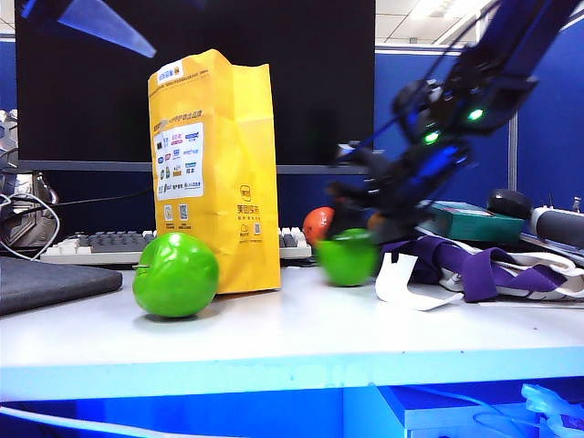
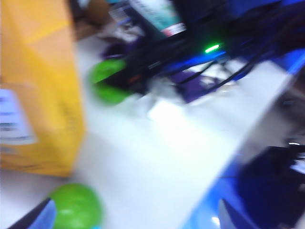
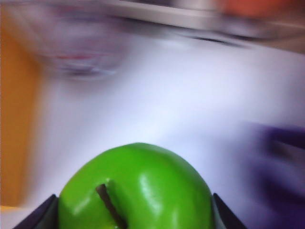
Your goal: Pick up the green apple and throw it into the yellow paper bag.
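Bright ceiling light falls on my worktop (image 1: 301, 333), which glares white in the wrist views. In the exterior view my right arm (image 1: 438, 137) is smeared by motion blur. The left wrist view is blurred everywhere. In the right wrist view only the apple (image 3: 136, 191) looks sharp, with small highlights.

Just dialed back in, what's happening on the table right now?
The right gripper holds the green apple, which is just off the table to the right of the yellow paper bag. Its fingers flank the apple on both sides, and they have clamped it. The bag stands upright, with a larger green ball at its front left. The left gripper hangs above that side, holding nothing. The apple is being lifted off the table.
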